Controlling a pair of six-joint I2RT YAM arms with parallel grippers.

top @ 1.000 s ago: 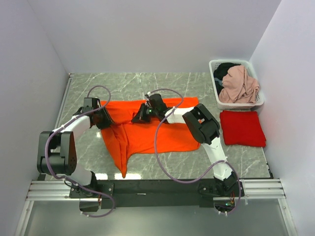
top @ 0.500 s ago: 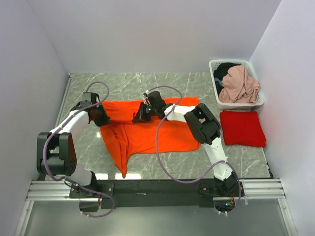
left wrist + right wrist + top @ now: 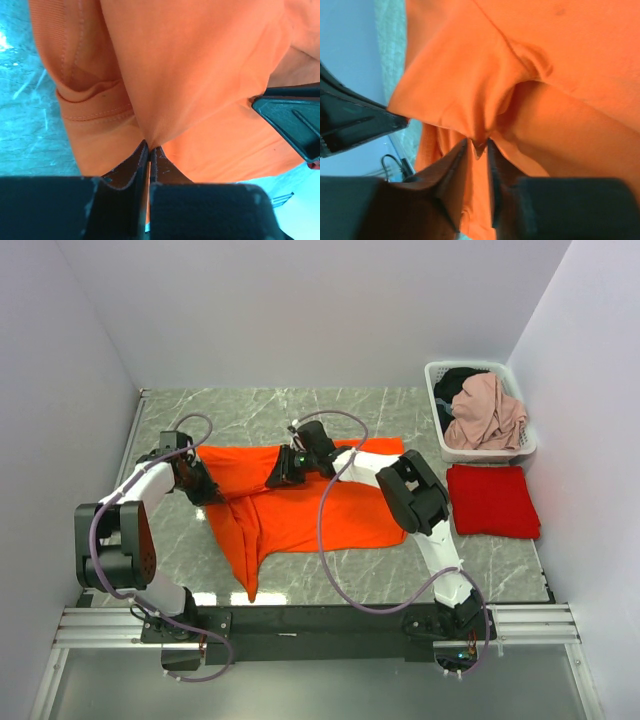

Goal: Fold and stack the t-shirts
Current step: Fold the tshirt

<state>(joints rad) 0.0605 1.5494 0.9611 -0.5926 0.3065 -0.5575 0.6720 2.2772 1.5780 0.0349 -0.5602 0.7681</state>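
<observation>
Pinching orange t-shirt [image 3: 300, 520]: left gripper [image 3: 204, 488], clamped; right gripper [image 3: 279, 478] slightly open at the cloth.

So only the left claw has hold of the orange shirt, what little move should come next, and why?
Probably close the right gripper, then lift both a little and draw them apart. The left gripper is shut and the right gripper slightly open at the orange t-shirt along its far side, and it lies bunched, one tail trailing toward the near side. It likely needs spreading flat before folding.
</observation>
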